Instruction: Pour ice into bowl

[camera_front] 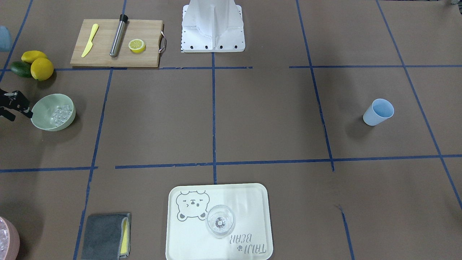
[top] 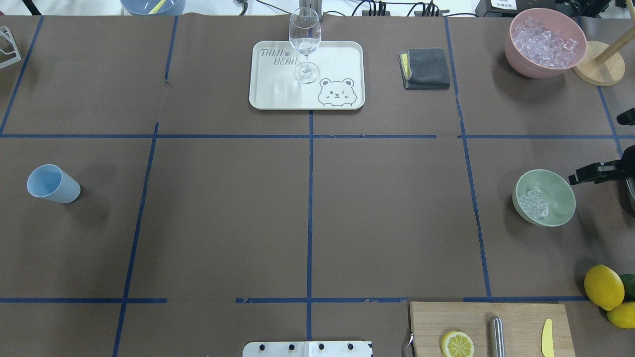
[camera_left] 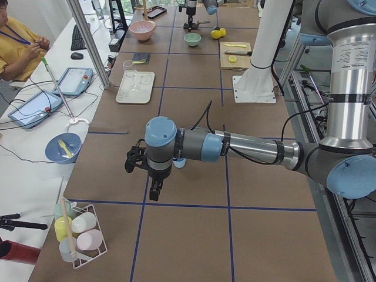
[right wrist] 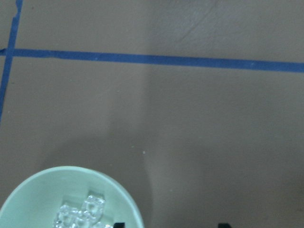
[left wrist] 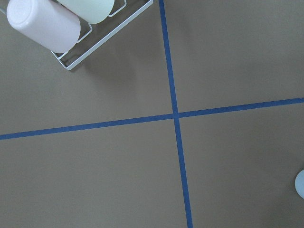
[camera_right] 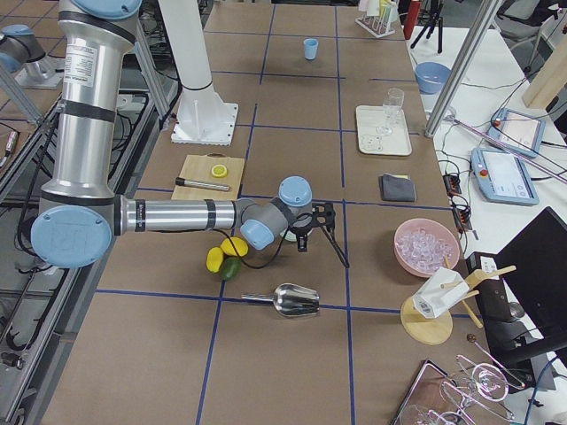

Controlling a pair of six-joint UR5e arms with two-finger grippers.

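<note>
Pour looks done imo: small clear glassy ice cubes sit in round pale sage-green matte bowl on my R side, right gripper just beside rim, fingers apart, empty; left gripper wide open.

You'll find the ice in the bowl on the table. Past the bowl, away from the robot base, stands a container. On the bowl's base side lie the lemons and cutting board. Far to the bowl's left sits the cup.
</note>
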